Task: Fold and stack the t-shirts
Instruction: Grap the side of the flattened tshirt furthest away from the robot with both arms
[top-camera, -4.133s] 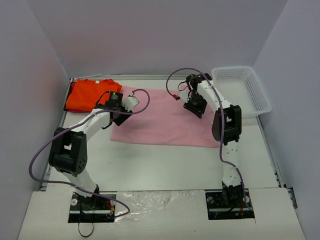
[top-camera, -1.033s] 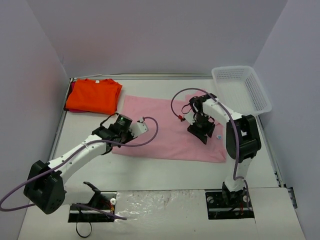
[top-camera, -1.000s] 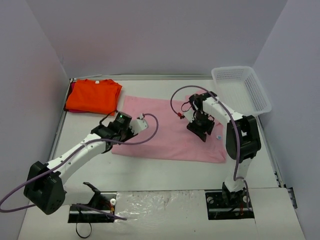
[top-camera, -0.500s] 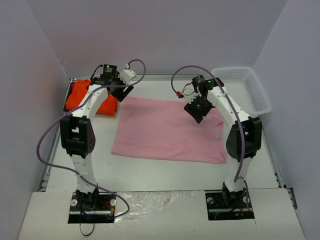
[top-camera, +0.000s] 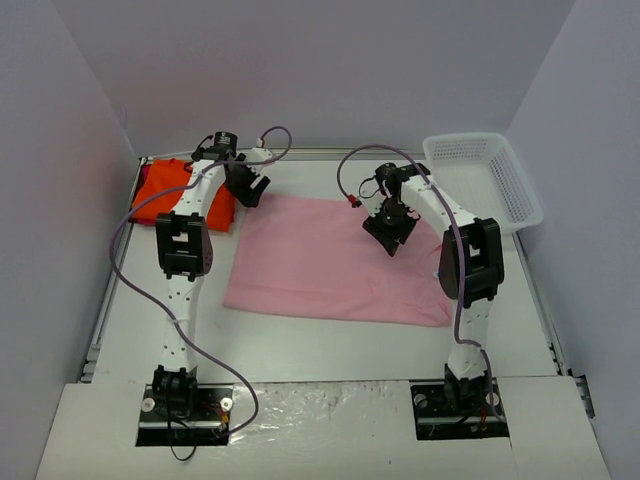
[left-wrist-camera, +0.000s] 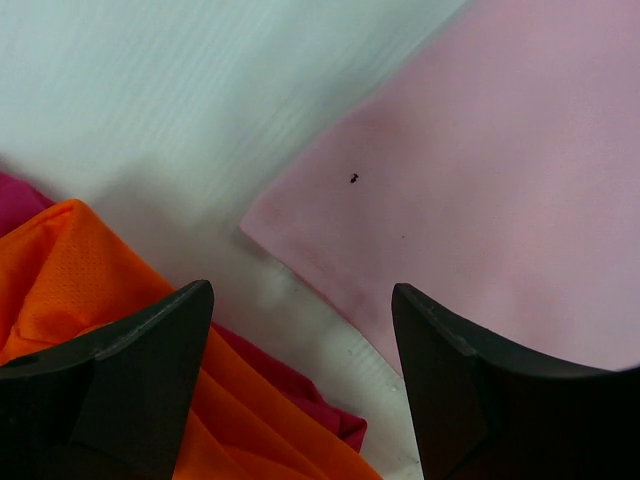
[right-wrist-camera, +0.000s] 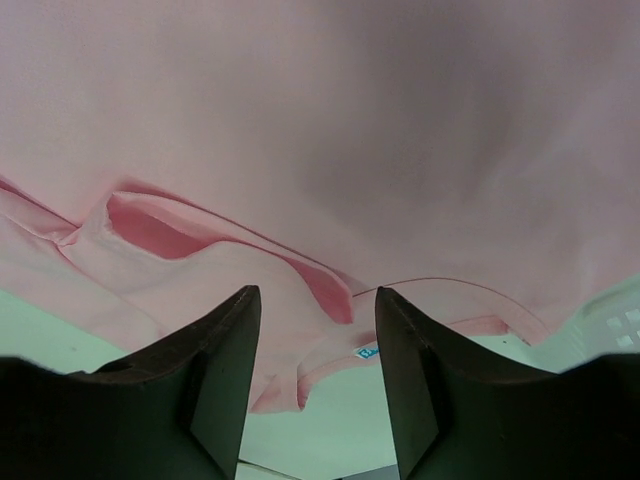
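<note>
The top external camera looks down from behind the arm bases over the whole counter (top-camera: 330, 345). Each wrist camera looks closely past its own fingers (left-wrist-camera: 120, 390) at the pink t-shirt (top-camera: 320, 262), common to all views.

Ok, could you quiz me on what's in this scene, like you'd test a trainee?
1. Which lies spread flat in the middle: the pink t-shirt or the orange t-shirt?
2. The white basket sits at the: A far right, B far left, C near edge.
3. True or false: the left gripper is clamped on the orange t-shirt.
Key: 1 the pink t-shirt; 2 A; 3 false, its jaws stand open with nothing between them.
</note>
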